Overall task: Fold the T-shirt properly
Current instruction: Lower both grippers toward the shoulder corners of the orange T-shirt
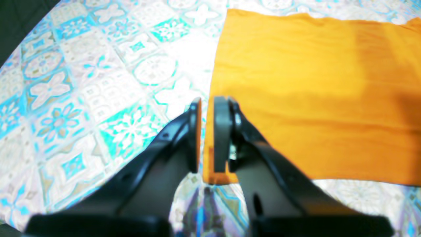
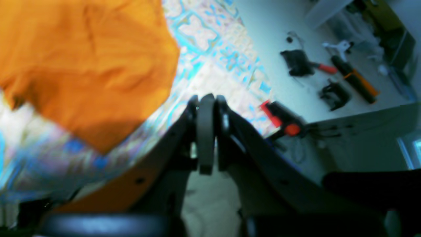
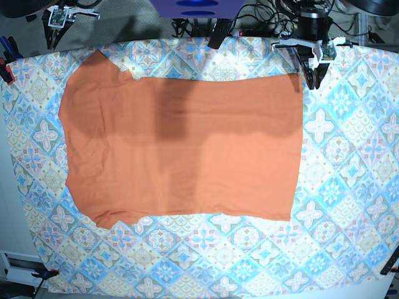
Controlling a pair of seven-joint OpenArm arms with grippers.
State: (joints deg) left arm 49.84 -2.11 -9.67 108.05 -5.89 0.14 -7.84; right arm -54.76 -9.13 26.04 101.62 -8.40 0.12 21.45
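The orange T-shirt lies spread flat on the tile-patterned tablecloth, neck end to the left and hem to the right in the base view. My left gripper stands at the shirt's far right corner. In the left wrist view its fingers are only a narrow gap apart, with the shirt's edge running into that gap. My right gripper is off the cloth's far left corner. In the right wrist view it is shut and empty, beside a sleeve end of the shirt.
A red-and-black clamp grips the table edge near my right gripper. Tools lie on the bare tabletop beyond. Cables and a purple mount sit along the far edge. Another clamp holds the cloth at the left edge.
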